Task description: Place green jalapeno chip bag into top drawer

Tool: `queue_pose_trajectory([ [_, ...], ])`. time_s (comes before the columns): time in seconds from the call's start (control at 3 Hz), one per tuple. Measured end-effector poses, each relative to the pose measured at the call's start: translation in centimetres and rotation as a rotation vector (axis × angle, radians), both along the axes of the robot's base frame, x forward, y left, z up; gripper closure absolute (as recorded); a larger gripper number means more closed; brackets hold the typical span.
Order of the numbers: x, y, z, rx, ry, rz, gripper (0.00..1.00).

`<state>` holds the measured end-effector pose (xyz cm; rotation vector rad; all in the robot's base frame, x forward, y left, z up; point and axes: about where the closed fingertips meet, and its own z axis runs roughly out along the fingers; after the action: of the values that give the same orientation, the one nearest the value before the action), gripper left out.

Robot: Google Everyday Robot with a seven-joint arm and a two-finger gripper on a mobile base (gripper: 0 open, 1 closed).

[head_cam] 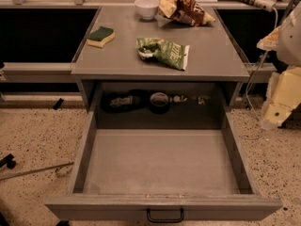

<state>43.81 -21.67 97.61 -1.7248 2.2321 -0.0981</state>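
Note:
The green jalapeno chip bag lies crumpled on the grey cabinet top, right of centre. The top drawer is pulled wide open below it; its flat grey bottom is bare and its black handle shows on the front panel. My gripper is part of the pale arm at the right edge of the view. It hangs beside the cabinet, to the right of the bag and higher than the cabinet top, and touches nothing.
On the cabinet top are a green-and-yellow sponge at the left, a white bowl at the back and a brown-and-yellow snack bag at the back right. Dark items lie in the recess behind the drawer. Speckled floor surrounds the cabinet.

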Motion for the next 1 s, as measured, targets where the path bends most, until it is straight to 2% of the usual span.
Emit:
queue_pose_trajectory([
  [0.33,0.0,0.0,0.0,0.0,0.0,0.0,0.0],
  [0.67,2.4,0.9,-0.8,0.026,-0.013,-0.006,0.0],
  [1.0,7.8,1.7,-1.4,0.042,-0.061,-0.052,0.0],
])
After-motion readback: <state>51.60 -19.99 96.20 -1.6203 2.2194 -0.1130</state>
